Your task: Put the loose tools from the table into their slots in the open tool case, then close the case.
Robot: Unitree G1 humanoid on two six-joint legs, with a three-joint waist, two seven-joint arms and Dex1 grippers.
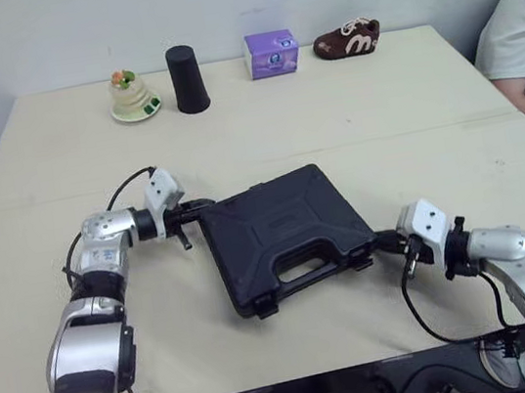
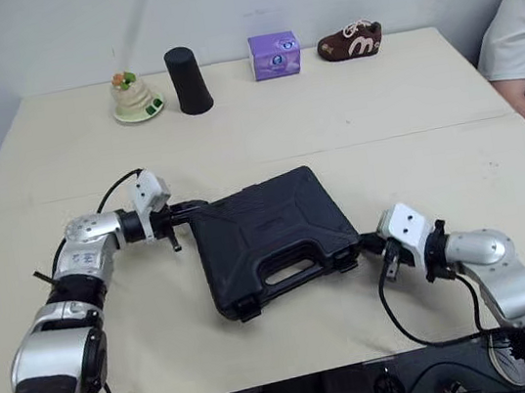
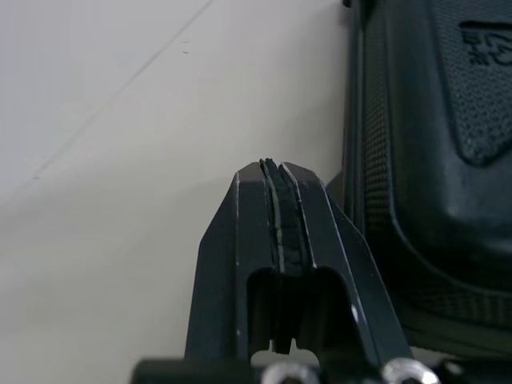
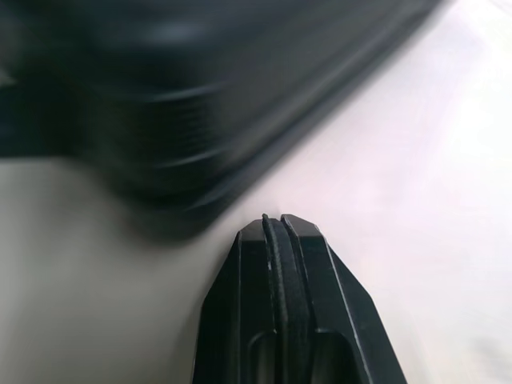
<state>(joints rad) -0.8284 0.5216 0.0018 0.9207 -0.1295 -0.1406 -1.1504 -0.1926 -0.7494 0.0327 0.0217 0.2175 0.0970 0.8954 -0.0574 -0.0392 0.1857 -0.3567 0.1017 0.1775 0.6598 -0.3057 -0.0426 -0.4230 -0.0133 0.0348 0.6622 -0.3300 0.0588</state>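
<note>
Tool case (image 1: 283,233): black, lid down, lying flat mid-table (image 1: 330,117); handle on the side facing the robot, slightly skewed.
L gripper (image 1: 200,206): fingers (image 3: 240,240) pressed together, nothing between; tip just beside the case's far-left corner, contact unclear.
R gripper (image 1: 386,240): fingers (image 4: 312,272) pressed together too, empty; tip just by the case's near-right corner, low over the table.
Far edge: cake on a plate (image 1: 133,95), black cup (image 1: 188,79), purple box (image 1: 272,54), brown shoe (image 1: 348,39), in a row.
Person: white sleeve (image 1: 521,39) at the table's right side.
</note>
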